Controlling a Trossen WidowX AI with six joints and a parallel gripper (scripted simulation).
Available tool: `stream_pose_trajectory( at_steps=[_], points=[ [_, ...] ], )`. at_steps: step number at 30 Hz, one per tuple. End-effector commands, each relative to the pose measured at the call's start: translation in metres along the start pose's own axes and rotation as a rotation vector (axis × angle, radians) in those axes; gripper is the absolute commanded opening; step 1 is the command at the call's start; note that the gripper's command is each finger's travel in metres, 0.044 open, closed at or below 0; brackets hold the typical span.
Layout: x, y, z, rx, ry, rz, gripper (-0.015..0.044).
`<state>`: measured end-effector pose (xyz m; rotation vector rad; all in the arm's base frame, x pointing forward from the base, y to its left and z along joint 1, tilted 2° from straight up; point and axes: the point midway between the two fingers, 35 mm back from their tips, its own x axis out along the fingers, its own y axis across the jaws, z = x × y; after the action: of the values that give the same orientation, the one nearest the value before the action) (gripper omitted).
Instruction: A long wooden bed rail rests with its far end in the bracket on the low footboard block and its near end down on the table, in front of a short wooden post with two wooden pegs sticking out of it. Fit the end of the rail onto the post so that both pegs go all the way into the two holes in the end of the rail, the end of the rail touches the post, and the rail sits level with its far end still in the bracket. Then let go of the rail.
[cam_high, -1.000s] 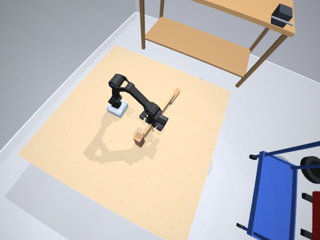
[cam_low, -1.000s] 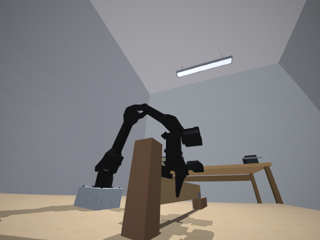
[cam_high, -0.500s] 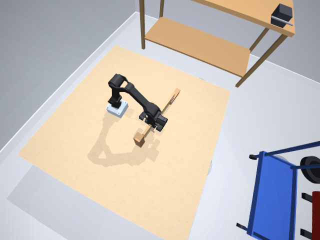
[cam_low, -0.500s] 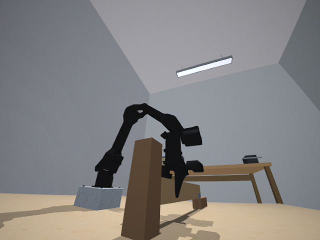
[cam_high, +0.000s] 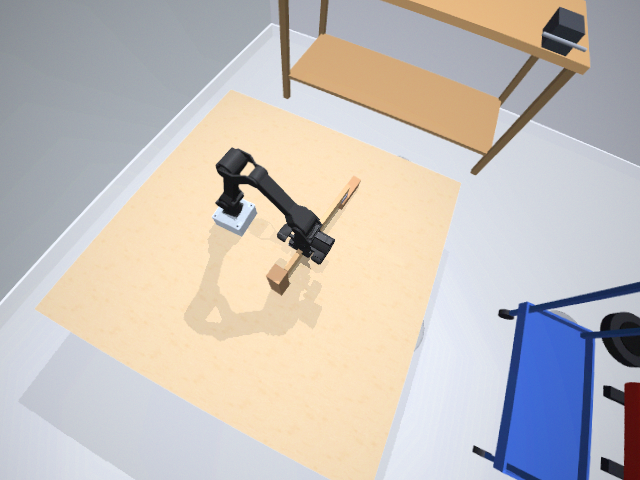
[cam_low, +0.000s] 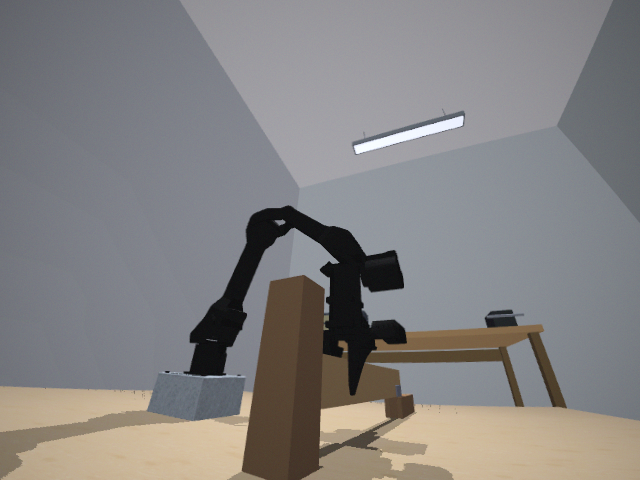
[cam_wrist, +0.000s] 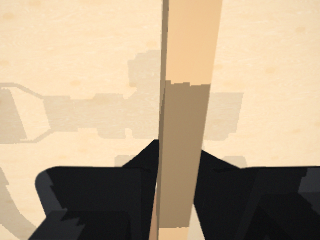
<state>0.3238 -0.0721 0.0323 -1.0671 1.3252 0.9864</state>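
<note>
The long wooden rail (cam_high: 331, 212) (cam_low: 382, 383) (cam_wrist: 187, 120) runs from the low footboard block (cam_high: 353, 193) (cam_low: 397, 407) to the upright wooden post (cam_high: 278, 279) (cam_low: 289, 382). My gripper (cam_high: 306, 253) (cam_low: 353, 388) (cam_wrist: 168, 144) points down and is shut on the rail, nearer its post end. The rail stands clear of the table there and looks about level. Its far end is at the grey bracket (cam_high: 344, 197) (cam_low: 398, 390) on the block. Its near end is at or very close to the post; the post hides that end in the exterior view. Pegs and holes are not visible, so contact and peg depth cannot be told.
The arm's pale base (cam_high: 234, 218) (cam_low: 196, 395) stands on the wooden table top (cam_high: 155, 268), to one side of the rail. The arm arches over to the rail. A workbench (cam_high: 392, 93) and a blue cart (cam_high: 547, 392) stand beyond the table's edges.
</note>
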Motion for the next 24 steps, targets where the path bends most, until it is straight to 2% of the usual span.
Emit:
stream_pose_trajectory(
  at_steps=[1,24],
  points=[
    [-0.0024,-0.0007,-0.0023,-0.003,0.001,-0.004,0.0],
    [-0.0028,-0.0013,-0.0096,-0.003,0.001,-0.004,0.0]
  ],
)
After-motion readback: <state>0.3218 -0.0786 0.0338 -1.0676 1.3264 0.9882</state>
